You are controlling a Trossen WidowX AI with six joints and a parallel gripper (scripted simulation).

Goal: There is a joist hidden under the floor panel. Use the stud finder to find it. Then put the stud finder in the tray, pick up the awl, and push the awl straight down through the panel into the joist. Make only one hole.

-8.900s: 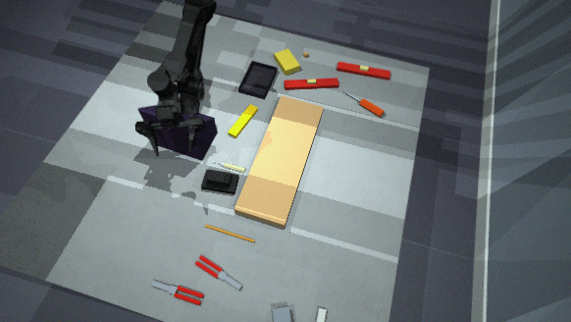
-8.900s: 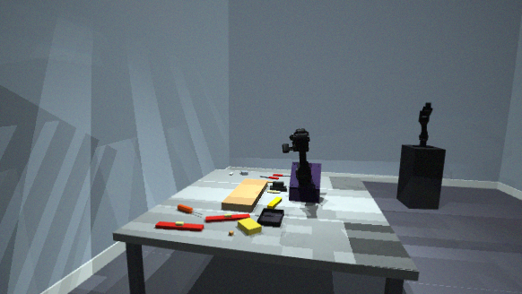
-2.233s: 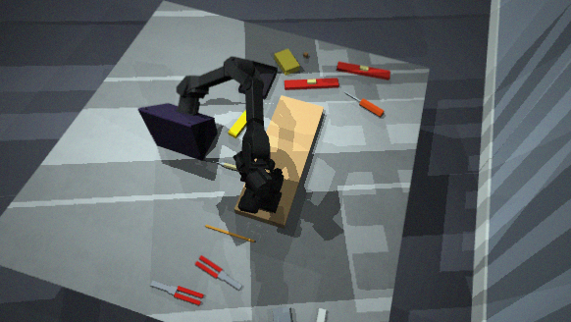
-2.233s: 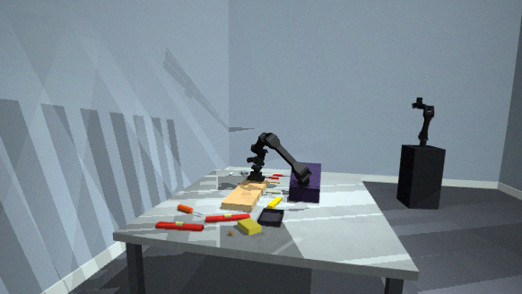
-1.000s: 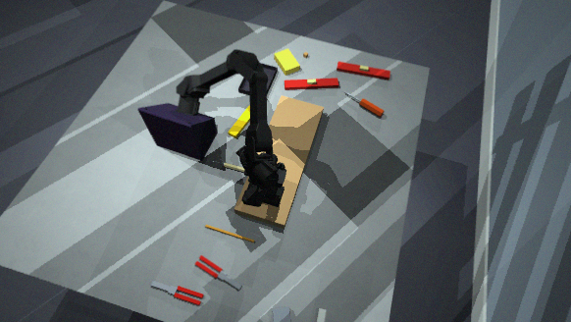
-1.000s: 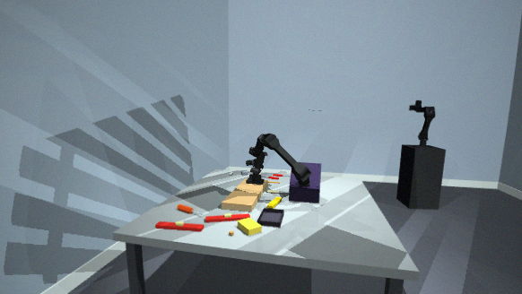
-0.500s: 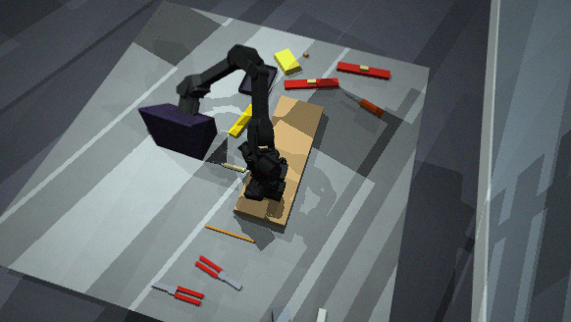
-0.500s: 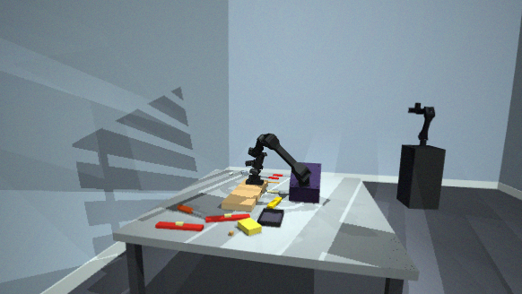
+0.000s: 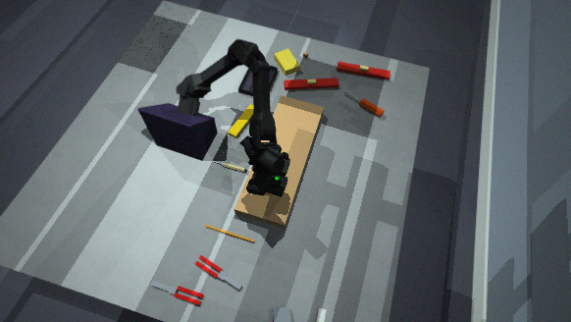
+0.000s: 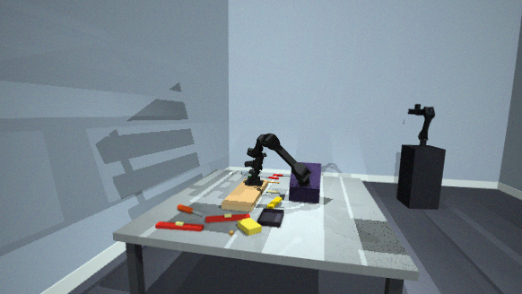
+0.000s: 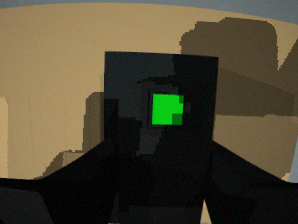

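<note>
The black stud finder (image 9: pixel 280 178) (image 11: pixel 130 75) is between my gripper's fingers, with its square lamp lit green. My gripper (image 9: pixel 267 183) (image 11: pixel 158 137) is shut on it and points down over the near part of the tan floor panel (image 9: pixel 299 123) (image 10: pixel 238 202) (image 11: pixel 50 45). The stud finder is at or just above the panel's surface; its underside is hidden. The awl (image 9: pixel 234 167) (image 10: pixel 274 192), with a cream handle and thin shaft, lies beside the panel on the arm base's side. The dark tray (image 9: pixel 243 90) (image 10: pixel 269 225) is behind, partly covered by the arm in the top view.
A yellow bar (image 9: pixel 240 123) (image 10: pixel 274 203) lies between the purple base block (image 9: pixel 179 130) and panel. Beyond are a yellow block (image 9: pixel 286 61), two red levels (image 9: pixel 311 84) (image 9: pixel 364 70) and an orange screwdriver (image 9: pixel 371 107). An orange stick (image 9: pixel 230 234) and red-handled tools (image 9: pixel 218 272) (image 9: pixel 188 295) lie nearer.
</note>
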